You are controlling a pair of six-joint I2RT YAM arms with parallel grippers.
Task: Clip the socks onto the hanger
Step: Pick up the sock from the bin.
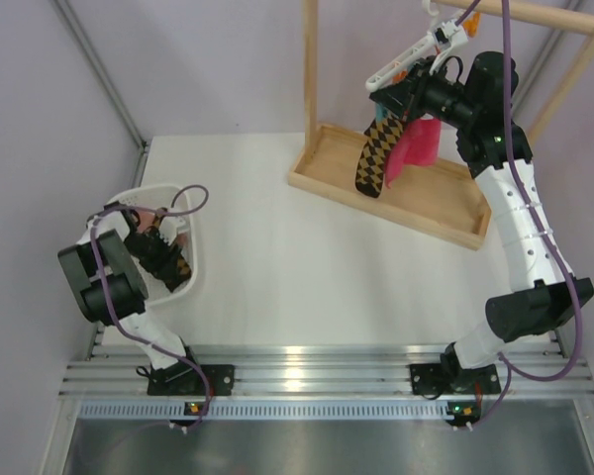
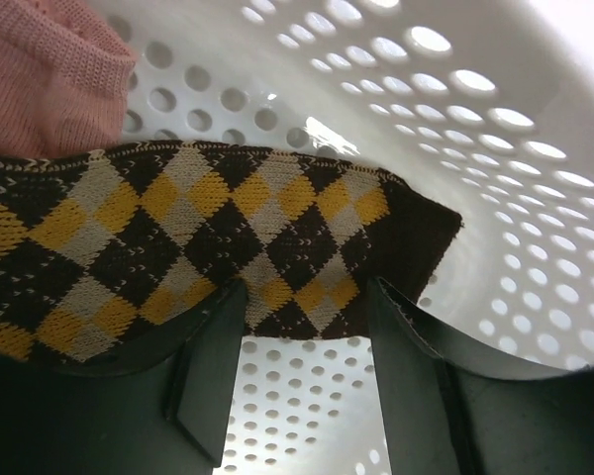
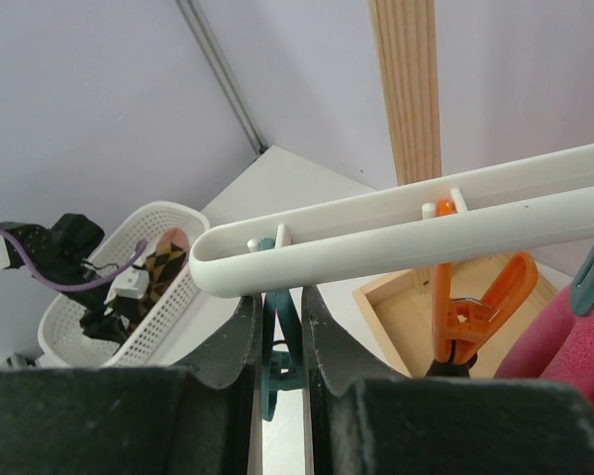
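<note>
One diamond-check sock hangs from the white hanger, held by an orange clip. The other sock lies in the white basket, its brown edge resting at my left fingertips. My left gripper is down in the basket and open, with the sock's edge and perforated basket floor showing in the gap. My right gripper is up under the end of the hanger bar, shut on a teal clip. From above, that gripper sits just below the tilted hanger.
A peach-pink sock lies in the basket beside the checked one. A bright pink cloth hangs next to the clipped sock. The wooden rack stands on its tray base at the back right, with its top rail over the hanger.
</note>
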